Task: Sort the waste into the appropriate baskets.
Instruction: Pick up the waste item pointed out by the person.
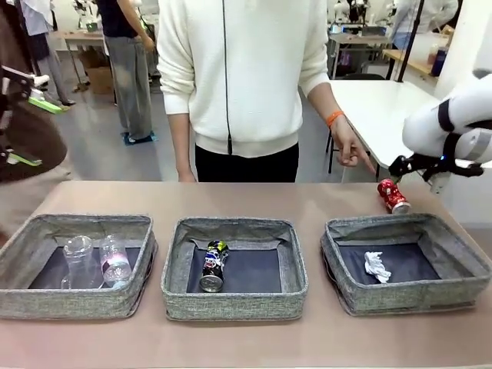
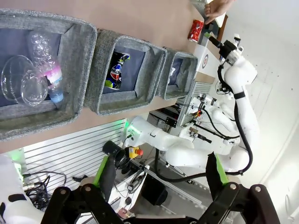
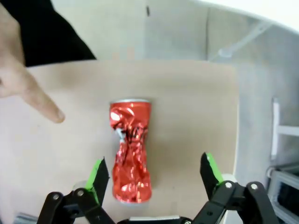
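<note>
Hovering above the far right corner of the table [image 1: 323,200], our right gripper [image 3: 154,179] stands with its jaws spread wide, nothing pinched between them; the crushed red can [image 3: 131,151] lies flat on the tabletop between the green pads [image 3: 99,175], closer to the one on the picture's left side in the right wrist view, its silver top end pointing away from us, and we cannot tell whether either pad touches it. A person's hand [image 1: 352,146] points down at the table just beyond and to one side of that can, the fingertip near it but apart. Just on our side of the can sits the right basket [image 1: 453,257], which holds a crumpled white paper wad [image 1: 377,267]. Further from the right gripper, the middle basket [image 1: 181,265] holds a dark multicoloured can [image 1: 213,267] lying on its side, and the left basket [image 1: 23,261] holds a clear plastic cup [image 1: 78,261] and a clear plastic bottle [image 1: 115,261] side by side. Our left gripper [image 2: 159,179] is raised well off the table's near edge, its fingers [image 2: 103,173] also spread wide and empty, with the three baskets lined up well ahead of it.
</note>
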`<state>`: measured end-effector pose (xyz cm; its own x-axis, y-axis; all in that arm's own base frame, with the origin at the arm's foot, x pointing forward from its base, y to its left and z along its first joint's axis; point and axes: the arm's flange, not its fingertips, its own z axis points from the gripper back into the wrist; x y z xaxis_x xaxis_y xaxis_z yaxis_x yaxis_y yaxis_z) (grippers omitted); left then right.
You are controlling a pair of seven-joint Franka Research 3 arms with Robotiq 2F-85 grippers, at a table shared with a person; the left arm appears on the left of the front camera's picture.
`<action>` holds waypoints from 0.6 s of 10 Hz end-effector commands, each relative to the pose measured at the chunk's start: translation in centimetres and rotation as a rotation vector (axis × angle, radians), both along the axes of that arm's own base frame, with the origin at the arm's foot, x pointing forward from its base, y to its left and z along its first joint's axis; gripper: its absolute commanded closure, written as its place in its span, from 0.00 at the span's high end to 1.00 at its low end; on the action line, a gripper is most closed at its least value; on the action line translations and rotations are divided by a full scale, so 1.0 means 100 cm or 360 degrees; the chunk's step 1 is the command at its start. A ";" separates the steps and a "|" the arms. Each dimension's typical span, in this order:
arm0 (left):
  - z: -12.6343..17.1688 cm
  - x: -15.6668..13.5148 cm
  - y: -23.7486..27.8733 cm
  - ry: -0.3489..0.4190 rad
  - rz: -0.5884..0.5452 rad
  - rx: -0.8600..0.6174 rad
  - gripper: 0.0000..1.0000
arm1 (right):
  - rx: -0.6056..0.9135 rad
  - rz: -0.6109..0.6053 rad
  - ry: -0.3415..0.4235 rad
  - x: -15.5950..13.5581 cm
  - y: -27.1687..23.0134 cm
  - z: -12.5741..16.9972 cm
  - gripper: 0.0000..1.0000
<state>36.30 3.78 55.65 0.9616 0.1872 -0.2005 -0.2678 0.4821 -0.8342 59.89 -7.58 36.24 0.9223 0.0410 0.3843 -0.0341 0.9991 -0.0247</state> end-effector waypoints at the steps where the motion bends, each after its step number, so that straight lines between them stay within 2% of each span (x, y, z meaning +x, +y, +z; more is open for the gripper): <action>1: 0.002 -0.002 0.002 0.0003 -0.0014 0.0000 1.00 | -0.0028 0.0133 0.0124 0.018 0.005 -0.006 1.00; 2: 0.002 -0.002 0.002 0.0003 -0.0014 0.0000 1.00 | 0.0040 0.0200 0.0180 0.020 0.003 -0.010 1.00; 6: 0.002 -0.002 0.002 0.0003 -0.0014 0.0000 1.00 | 0.0079 0.0227 0.0234 0.026 -0.002 -0.032 1.00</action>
